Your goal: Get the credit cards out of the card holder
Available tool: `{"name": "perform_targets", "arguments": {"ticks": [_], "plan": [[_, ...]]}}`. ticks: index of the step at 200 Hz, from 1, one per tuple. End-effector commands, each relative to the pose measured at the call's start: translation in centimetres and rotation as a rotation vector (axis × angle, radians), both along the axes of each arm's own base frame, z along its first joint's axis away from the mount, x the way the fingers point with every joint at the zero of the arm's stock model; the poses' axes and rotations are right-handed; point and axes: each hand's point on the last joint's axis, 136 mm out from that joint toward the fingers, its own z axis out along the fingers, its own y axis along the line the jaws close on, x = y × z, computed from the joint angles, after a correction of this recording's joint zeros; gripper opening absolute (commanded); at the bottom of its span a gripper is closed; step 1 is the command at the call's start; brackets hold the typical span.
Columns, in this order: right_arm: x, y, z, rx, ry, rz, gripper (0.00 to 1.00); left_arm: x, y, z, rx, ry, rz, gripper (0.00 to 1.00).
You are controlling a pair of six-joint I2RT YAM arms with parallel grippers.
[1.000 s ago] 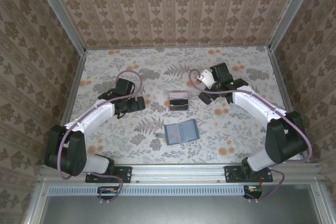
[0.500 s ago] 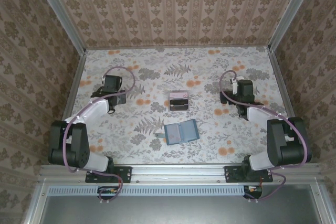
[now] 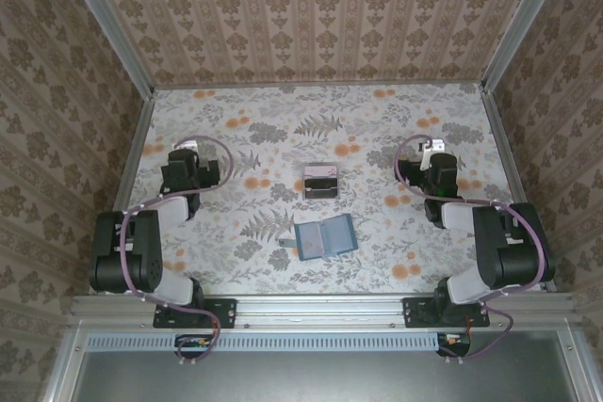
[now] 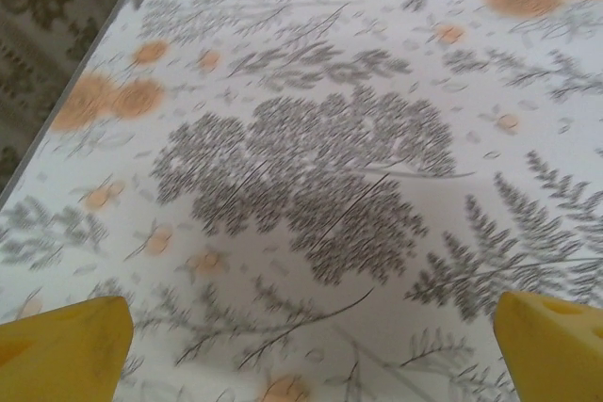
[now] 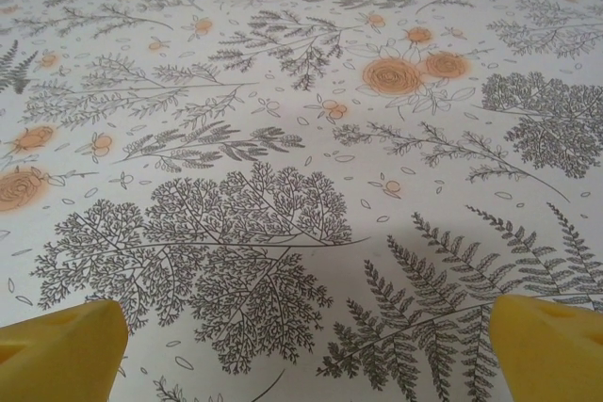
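**Q:** Grey-and-orange floral tabletop (image 3: 396, 242) first: what stands on it, and why is it arranged this way?

**A:** Two arms. The left arm (image 3: 141, 233) and right arm (image 3: 490, 242) are folded close to their bases at opposite sides, off the work items. This is judged to be a rest posture, not a reach. Between them lies the card holder (image 3: 325, 236), opened flat with its blue-grey inside up, so the pockets are exposed. Beyond it and apart from it sits a small clear tray (image 3: 320, 195). The credit cards (image 3: 320, 179), pinkish with dark bands, appear stacked in the tray. Whether any card sits in a pocket cannot be read at this size.

**Q:** State of the jaws?

**A:** Left jaws and right jaws are both spread wide and carry nothing. The left wrist view shows yellow fingertips (image 4: 61, 350) at the lower corners with bare printed tabletop between them. The right pair's fingertips (image 5: 546, 345) frame the same.

**Q:** Position of the task items relative to the jaws?

**A:** Well apart from both. The card holder and credit cards lie on the centre line. Left jaws hover near the left edge and right jaws near the right, and neither faces the holder.
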Motion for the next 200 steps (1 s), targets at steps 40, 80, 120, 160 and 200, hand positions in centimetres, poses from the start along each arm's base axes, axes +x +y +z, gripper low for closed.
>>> {"name": "perform_targets", "arguments": {"ticks": [40,80,120,160,200], "plan": [[0.3,0.4,3.1,0.020,-0.016,0.023,0.97,-0.1,-0.8,5.0,-0.044,-0.118,-0.044,1.00],[-1.4,2.3,5.9,0.098,0.090,0.069,0.90,-2.5,-3.2,6.8,-0.227,-0.038,-0.048,0.96],[-4.6,7.6,7.2,0.289,0.279,0.178,0.80,-6.2,-10.8,6.6,-0.384,0.170,-0.193,0.88],[-8.7,14.7,6.7,0.442,0.529,0.286,0.66,-10.8,-17.7,5.5,-0.539,0.341,-0.284,0.82],[-12.6,21.3,4.2,0.565,0.765,0.374,0.54,-15.2,-22.9,2.4,-0.775,0.517,-0.325,0.68]]}}
